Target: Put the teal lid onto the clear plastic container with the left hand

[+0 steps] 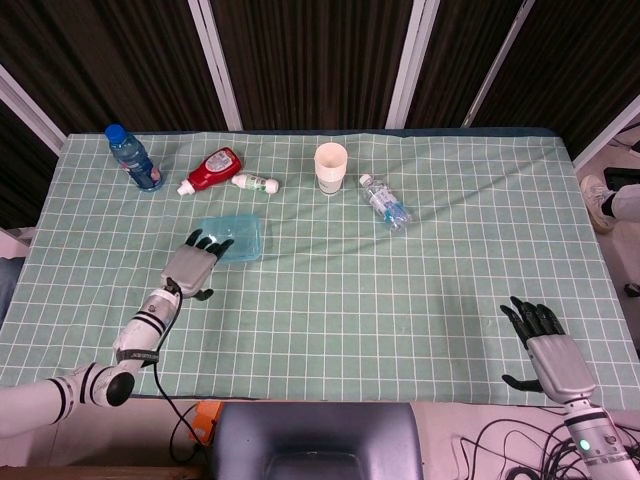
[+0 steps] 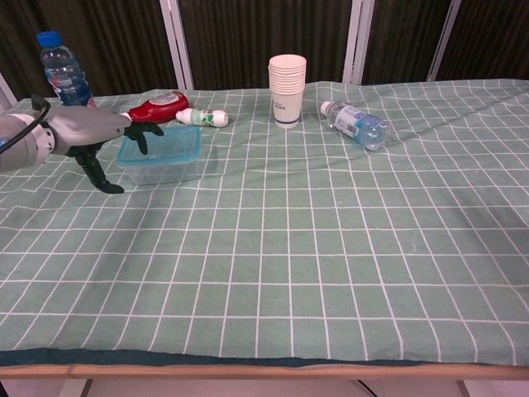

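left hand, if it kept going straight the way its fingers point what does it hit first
Most likely the clear plastic container with the teal lid on it: the left hand points toward its near-left corner. The chest view suggests the fingertips may sit slightly above the rim, so depth is unsure.

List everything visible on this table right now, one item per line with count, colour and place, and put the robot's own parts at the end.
Teal lid on clear plastic container: one, teal over clear, left-centre, lid seated on top.
Upright water bottle with blue cap: one, clear, far left corner.
Red ketchup bottle: one, red with white cap, lying behind the container.
Small white bottle: one, white, lying beside the ketchup.
Stack of paper cups: one stack, white, far centre.
Lying water bottle: one, clear, right of the cups.
Checked tablecloth: one, green.
Left robot hand: open, beside the container.
Right robot hand: open, near right edge.
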`<action>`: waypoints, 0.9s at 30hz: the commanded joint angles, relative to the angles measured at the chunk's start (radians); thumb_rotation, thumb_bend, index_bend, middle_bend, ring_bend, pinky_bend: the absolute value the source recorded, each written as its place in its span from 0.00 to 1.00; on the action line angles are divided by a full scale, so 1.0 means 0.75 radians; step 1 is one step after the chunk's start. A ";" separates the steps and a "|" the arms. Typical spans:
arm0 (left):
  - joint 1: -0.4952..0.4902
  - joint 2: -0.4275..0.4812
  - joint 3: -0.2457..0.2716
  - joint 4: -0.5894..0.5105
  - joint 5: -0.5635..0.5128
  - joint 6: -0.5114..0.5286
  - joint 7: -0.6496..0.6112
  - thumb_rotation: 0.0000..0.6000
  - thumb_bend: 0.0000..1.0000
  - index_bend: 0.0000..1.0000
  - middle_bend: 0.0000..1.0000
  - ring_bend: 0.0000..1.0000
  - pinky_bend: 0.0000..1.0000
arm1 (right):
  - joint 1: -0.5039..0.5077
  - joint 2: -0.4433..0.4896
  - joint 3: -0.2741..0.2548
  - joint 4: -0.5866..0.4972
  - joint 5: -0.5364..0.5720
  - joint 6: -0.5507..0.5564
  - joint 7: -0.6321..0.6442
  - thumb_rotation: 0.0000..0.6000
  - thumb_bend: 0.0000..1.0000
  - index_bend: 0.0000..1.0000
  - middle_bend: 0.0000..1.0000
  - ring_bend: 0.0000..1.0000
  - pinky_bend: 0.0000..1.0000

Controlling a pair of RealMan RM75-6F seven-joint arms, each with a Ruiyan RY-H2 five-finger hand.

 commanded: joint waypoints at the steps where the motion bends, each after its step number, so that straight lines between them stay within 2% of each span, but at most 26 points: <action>1: 0.003 -0.002 0.000 0.008 -0.012 -0.011 0.003 1.00 0.22 0.00 0.22 0.14 0.00 | 0.000 0.000 0.000 0.000 0.001 -0.001 -0.001 1.00 0.13 0.00 0.00 0.00 0.00; 27: 0.006 -0.038 0.007 0.054 -0.042 -0.067 0.025 1.00 0.22 0.00 0.24 0.16 0.00 | 0.000 0.001 0.001 -0.001 0.004 0.000 0.000 1.00 0.13 0.00 0.00 0.00 0.00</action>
